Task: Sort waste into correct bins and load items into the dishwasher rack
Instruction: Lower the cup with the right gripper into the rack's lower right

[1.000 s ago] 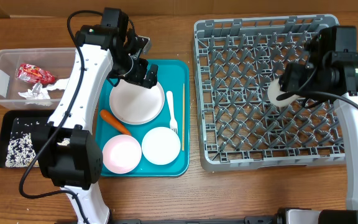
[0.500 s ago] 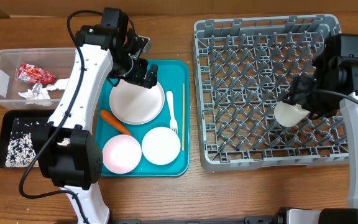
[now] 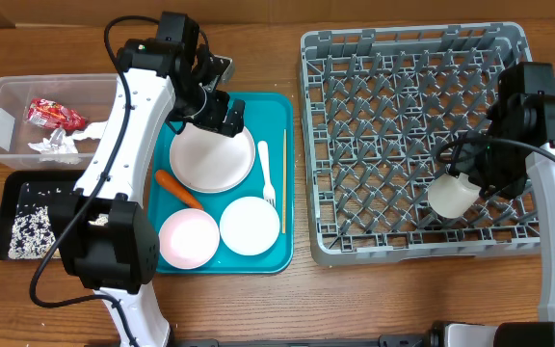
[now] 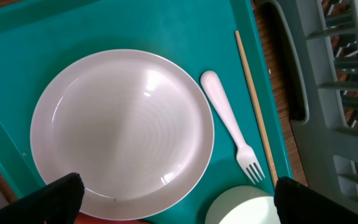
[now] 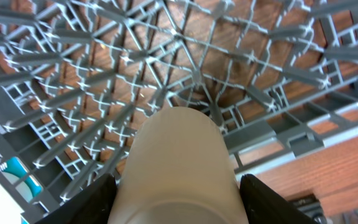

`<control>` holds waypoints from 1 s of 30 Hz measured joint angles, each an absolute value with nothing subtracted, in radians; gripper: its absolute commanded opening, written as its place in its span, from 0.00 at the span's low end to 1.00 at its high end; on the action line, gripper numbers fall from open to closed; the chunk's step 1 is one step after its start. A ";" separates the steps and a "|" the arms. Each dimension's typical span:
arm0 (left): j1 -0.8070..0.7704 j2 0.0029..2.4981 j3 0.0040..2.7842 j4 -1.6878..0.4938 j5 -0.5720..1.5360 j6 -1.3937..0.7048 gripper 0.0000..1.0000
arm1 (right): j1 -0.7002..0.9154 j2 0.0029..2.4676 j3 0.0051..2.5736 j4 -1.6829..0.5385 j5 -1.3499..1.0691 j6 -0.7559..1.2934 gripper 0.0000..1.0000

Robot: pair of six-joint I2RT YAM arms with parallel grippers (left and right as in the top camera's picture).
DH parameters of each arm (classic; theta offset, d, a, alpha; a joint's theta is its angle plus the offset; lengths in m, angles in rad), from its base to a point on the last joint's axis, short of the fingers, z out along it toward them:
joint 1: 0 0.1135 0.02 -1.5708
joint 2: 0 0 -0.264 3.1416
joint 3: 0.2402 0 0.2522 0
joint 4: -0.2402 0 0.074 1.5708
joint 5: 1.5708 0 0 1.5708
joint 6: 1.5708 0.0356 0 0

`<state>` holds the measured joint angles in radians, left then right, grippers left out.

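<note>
White and smooth, the small cup is clamped between the right fingers, which grip across its round body. It looks light and stiff but slick, so it may slip or roll on the pegs; the hold across the barrel suits it. Just beneath those fingers spreads the grey dishwasher rack, a hard plastic lattice of upright pegs, with the wooden table showing through. The left fingers hang spread wide and empty over a glossy pale plate on the teal tray; its thin rim is the likeliest place to pinch. Beyond lie a white fork and a thin wooden stick.
</note>
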<state>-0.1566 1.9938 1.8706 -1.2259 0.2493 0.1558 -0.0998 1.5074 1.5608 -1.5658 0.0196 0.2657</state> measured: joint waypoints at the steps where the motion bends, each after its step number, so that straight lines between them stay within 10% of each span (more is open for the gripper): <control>1: -0.157 1.994 1.871 -1.226 0.249 0.155 1.00 | -0.101 1.507 1.557 -1.571 0.023 0.269 0.04; 30: -0.157 1.994 1.871 -1.226 0.249 0.155 1.00 | -0.104 1.481 1.309 -1.408 0.036 0.284 0.04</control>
<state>-0.1566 1.9938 1.8706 -1.2259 0.2493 0.1555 -0.1043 1.4807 1.3090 -1.4078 0.0364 0.2844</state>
